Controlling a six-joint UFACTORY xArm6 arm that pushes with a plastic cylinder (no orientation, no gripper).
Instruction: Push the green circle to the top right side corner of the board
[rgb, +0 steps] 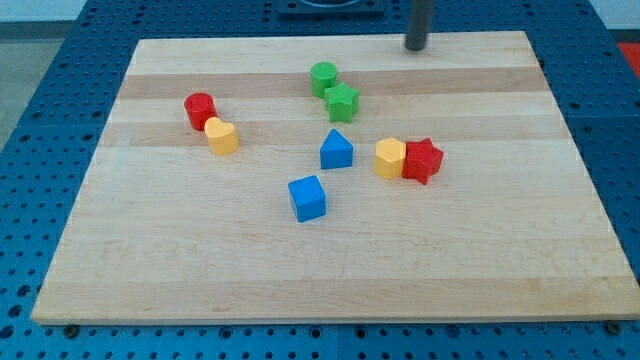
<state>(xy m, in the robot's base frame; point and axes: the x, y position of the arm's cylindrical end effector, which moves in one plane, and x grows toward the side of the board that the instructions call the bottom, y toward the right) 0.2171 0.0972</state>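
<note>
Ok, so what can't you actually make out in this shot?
- My tip: the rod above it is cut off by the view's top edge.
- Green circle and green star: too close to tell whether they touch.
- Board: its bottom right corner runs past the view's right edge.

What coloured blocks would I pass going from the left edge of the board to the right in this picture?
Red cylinder → yellow block → blue cube → green circle → yellow block beside the star → red star. My tip hovers near the view's top.

A lab bench: a wooden board (330, 260) rests on a blue perforated table (40, 200).
</note>
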